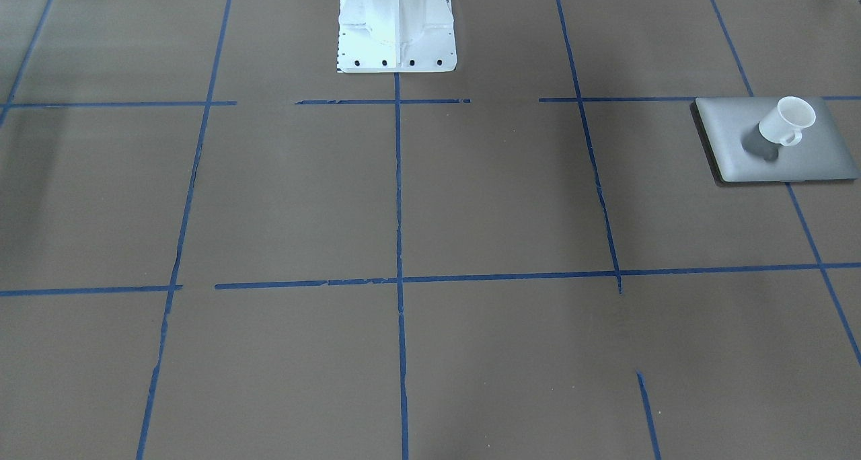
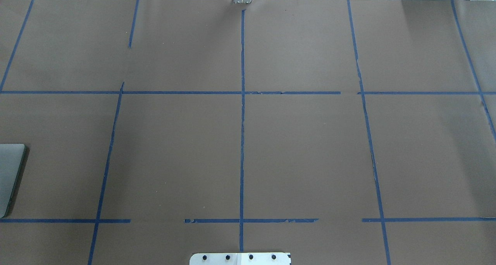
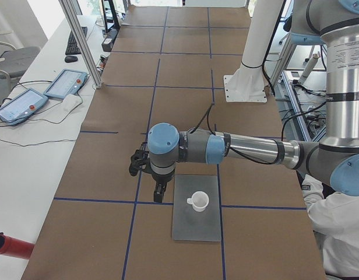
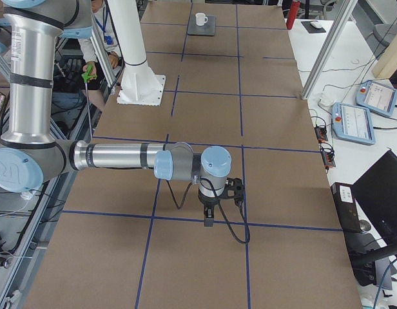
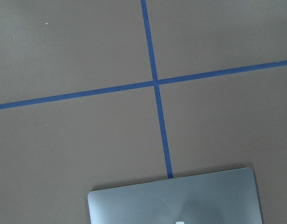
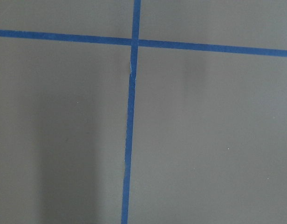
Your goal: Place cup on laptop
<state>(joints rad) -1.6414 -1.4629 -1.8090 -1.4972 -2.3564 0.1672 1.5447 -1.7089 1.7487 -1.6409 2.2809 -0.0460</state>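
Observation:
The small white cup (image 1: 787, 120) stands upright on the closed silver-grey laptop (image 1: 807, 157), handle toward the front. Both also show in the exterior left view, cup (image 3: 198, 201) on laptop (image 3: 196, 227), and far off in the exterior right view, cup (image 4: 200, 18). The laptop's edge shows in the overhead view (image 2: 9, 172) and in the left wrist view (image 5: 181, 200). My left gripper (image 3: 158, 193) hangs beside the laptop's far corner, apart from the cup; I cannot tell if it is open. My right gripper (image 4: 208, 220) hangs over bare table; I cannot tell its state.
Brown paper with blue tape lines (image 1: 398, 278) covers the table. The white robot base (image 1: 395, 26) stands at the robot's side of the table. Teach pendants (image 3: 66, 84) lie on a side bench. A person in white (image 3: 342, 233) stands near the robot.

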